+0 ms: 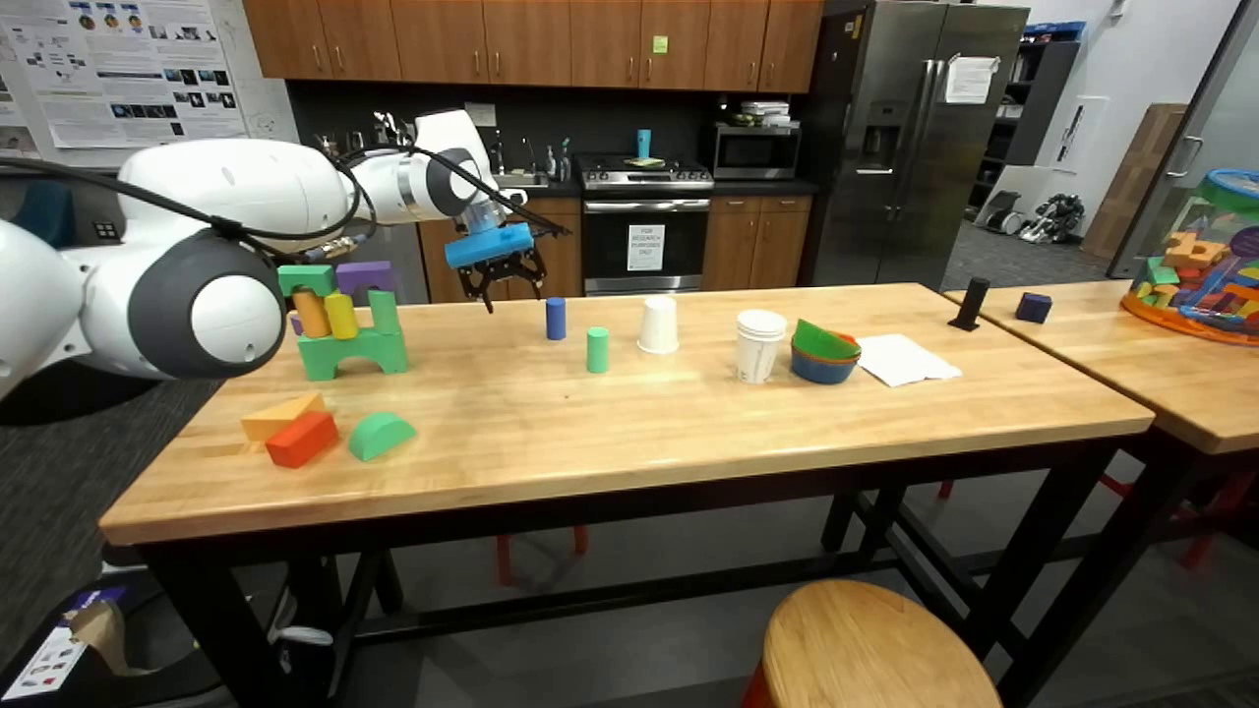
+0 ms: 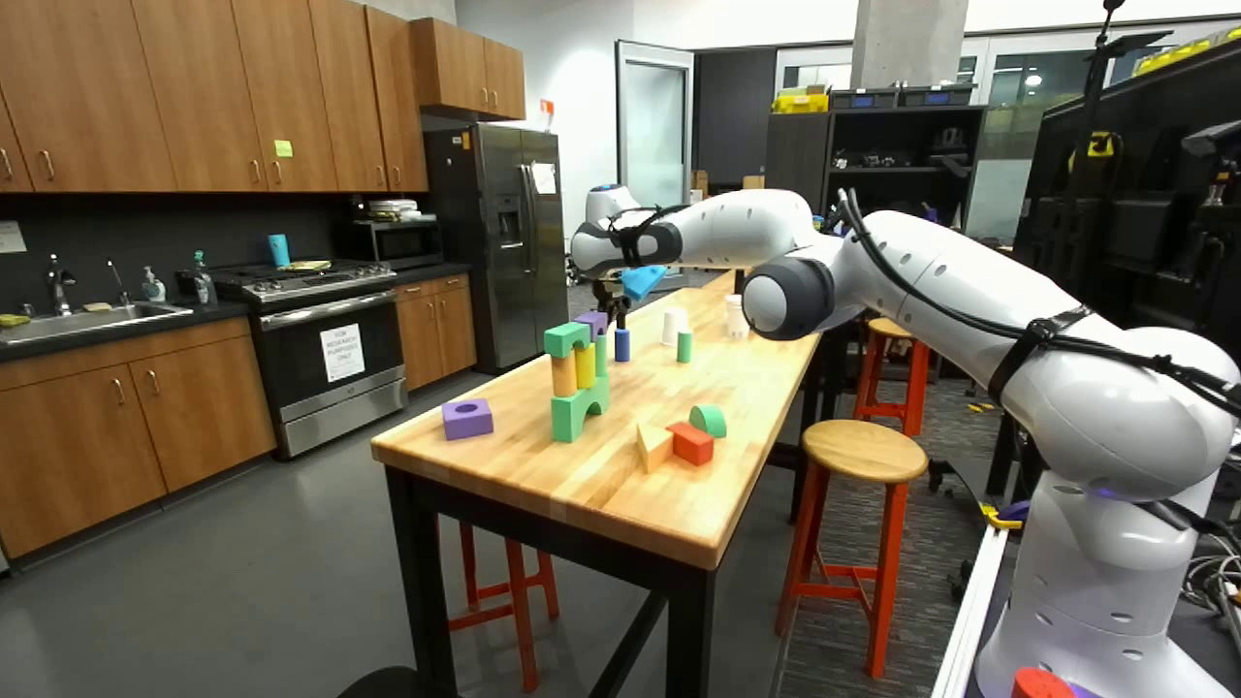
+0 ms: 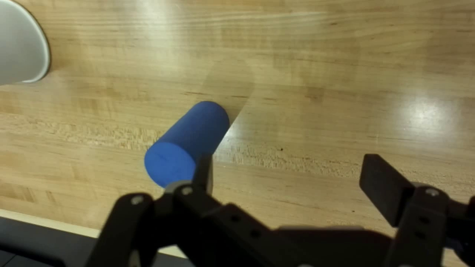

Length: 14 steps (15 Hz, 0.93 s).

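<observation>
The pincer (image 1: 508, 295), spread and empty, hangs left of the blue cylinder (image 1: 556, 320) in an exterior view (seemingly not yet gripped), the tower (image 1: 341, 317) already standing farther left.

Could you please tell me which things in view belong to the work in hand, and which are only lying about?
Apparently in the work:
gripper, open, holding nothing
blue cylinder, upright, nearest to the gripper

Apparently just lying about:
green cylinder
upturned white cup
stacked bowls
red block
green half-round block
purple block with a hole
block tower
</observation>
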Each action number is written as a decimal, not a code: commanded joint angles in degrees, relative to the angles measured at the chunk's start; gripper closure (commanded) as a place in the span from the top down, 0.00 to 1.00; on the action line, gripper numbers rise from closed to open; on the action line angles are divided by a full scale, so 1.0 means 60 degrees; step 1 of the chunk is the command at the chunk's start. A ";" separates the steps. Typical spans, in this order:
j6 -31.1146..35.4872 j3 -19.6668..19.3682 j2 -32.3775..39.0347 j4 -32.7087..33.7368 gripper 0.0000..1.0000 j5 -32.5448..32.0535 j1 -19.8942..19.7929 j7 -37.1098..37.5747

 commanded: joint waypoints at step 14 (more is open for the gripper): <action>0.0795 -0.0322 0.0259 0.0248 1.00 -0.0211 0.0109 0.0532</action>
